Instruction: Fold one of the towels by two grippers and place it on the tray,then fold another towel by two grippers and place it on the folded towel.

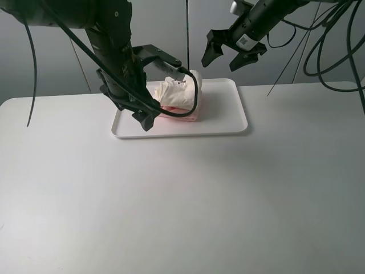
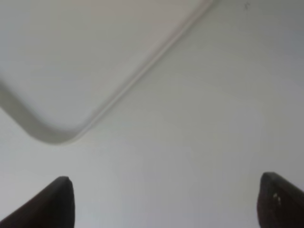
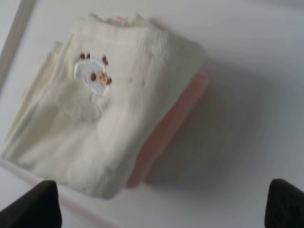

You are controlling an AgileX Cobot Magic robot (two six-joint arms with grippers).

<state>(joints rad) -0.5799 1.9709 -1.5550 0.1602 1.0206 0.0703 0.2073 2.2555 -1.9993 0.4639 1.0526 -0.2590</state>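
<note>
The white tray [image 1: 228, 108] lies at the back middle of the table. On it the cream towel [image 1: 174, 91] rests folded on top of the folded pink towel [image 1: 193, 116], whose edge shows beneath. In the right wrist view the cream towel [image 3: 95, 118] bears a small embroidered patch and covers most of the pink towel [image 3: 171, 128]. My left gripper [image 1: 163, 93] hangs open over the tray's left side, holding nothing; its wrist view shows the left gripper [image 2: 171, 202] above a tray corner [image 2: 57, 135]. My right gripper [image 1: 219, 64] is raised over the tray, open and empty, its fingertips [image 3: 33, 204] spread wide.
The white table [image 1: 182, 200] stretches wide in front of the tray. Black cables [image 1: 319, 51] loop from the right arm at the back right, and a cable from the left arm hangs in the air in front of the towels. A grey wall stands behind.
</note>
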